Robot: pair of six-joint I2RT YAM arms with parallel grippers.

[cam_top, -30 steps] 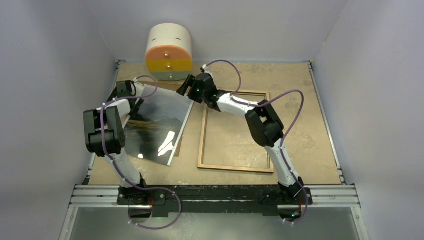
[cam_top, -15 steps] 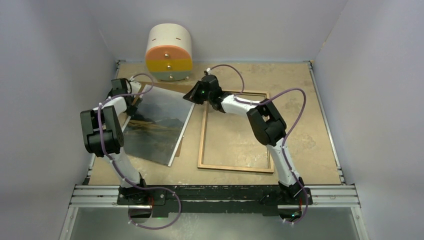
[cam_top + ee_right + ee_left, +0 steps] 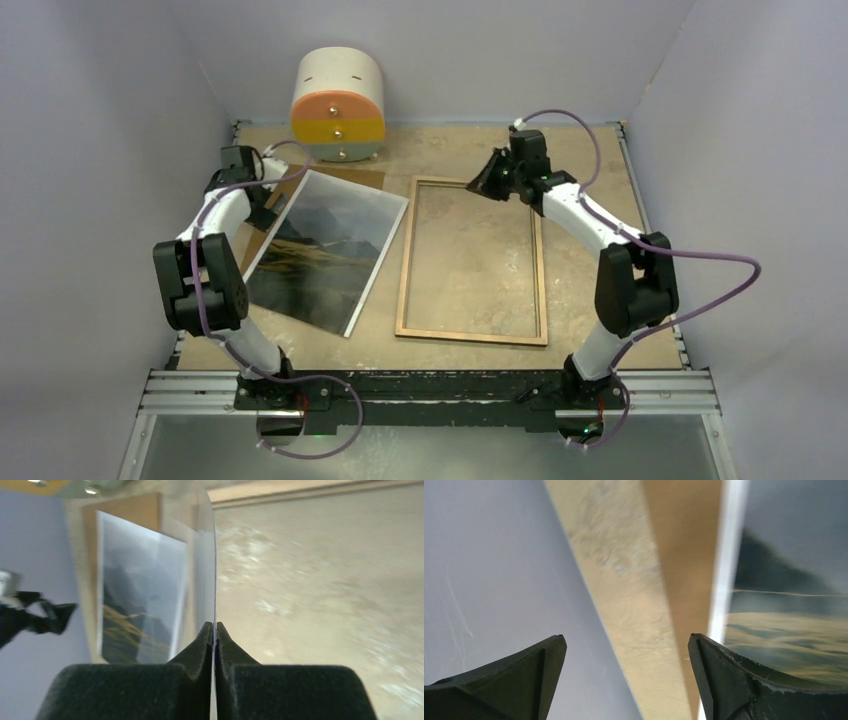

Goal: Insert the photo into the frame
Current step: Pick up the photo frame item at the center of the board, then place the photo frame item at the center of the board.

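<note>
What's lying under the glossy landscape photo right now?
A plain brown backing board lies under the glossy dark landscape photo; only its far edge and a left strip peek out. The rest of the board, and anything beneath it, is covered.

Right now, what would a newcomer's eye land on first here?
The big glossy photo lies skewed on the table's left, over a brown board, beside the wooden frame lying flat mid-table. Behind them, a cream, orange and yellow drum sits against the back wall. The right claw is shut over the middle of the frame's far edge, seemingly pinching a thin clear sheet, while the left claw gapes at the photo's far left corner.
</note>
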